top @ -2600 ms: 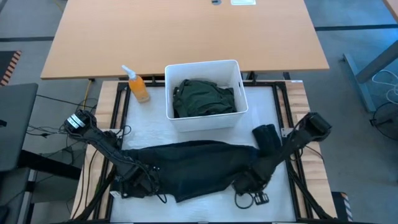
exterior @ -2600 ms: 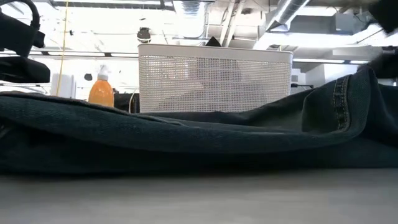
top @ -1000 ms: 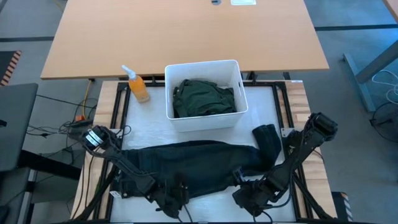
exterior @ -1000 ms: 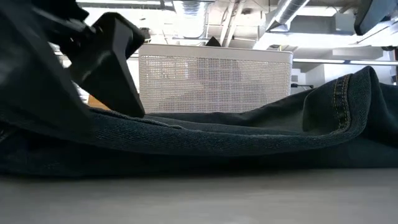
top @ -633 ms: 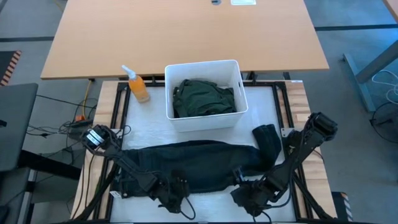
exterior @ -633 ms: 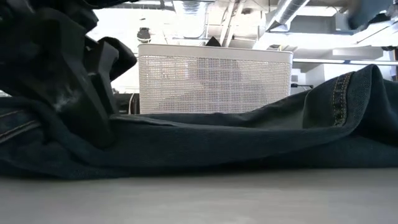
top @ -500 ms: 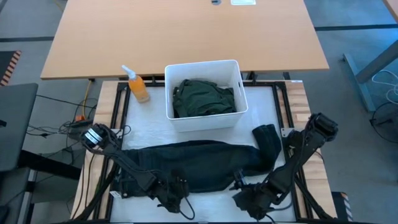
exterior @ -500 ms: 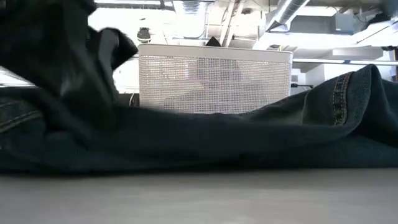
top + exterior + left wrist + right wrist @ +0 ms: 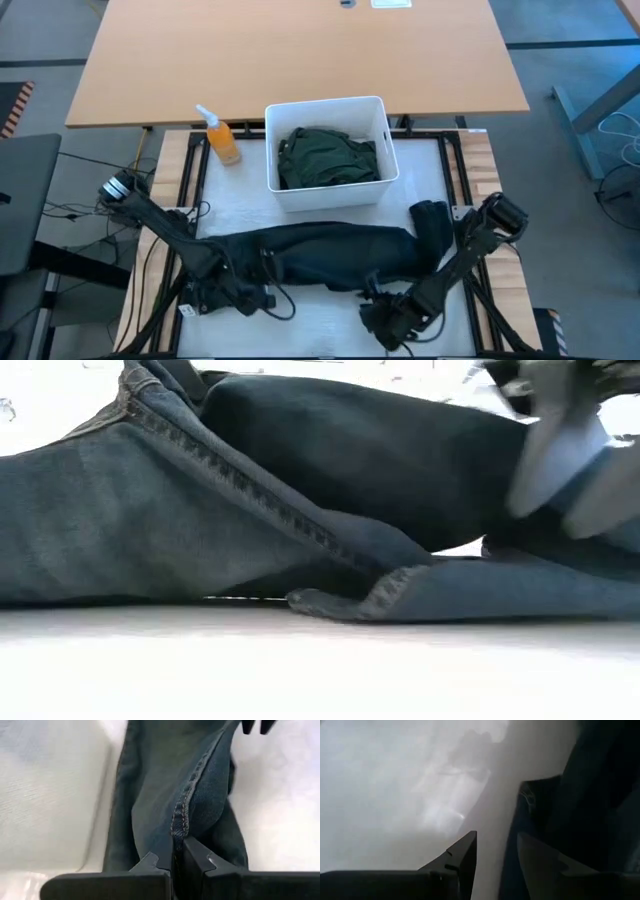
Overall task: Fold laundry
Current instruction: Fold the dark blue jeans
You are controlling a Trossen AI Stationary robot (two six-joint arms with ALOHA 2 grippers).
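Trousers of long dark blue-black denim lie stretched across the white table, in front of the white plastic bin that holds a dark green cloth. Left gripper is clenched tight on a stitched seam of the trousers near their left end. Right gripper sits at the front edge of the trousers with a gap between its fingers; cloth lies beside one finger, but I cannot tell if it grips. An orange spray bottle stands beside the bin.
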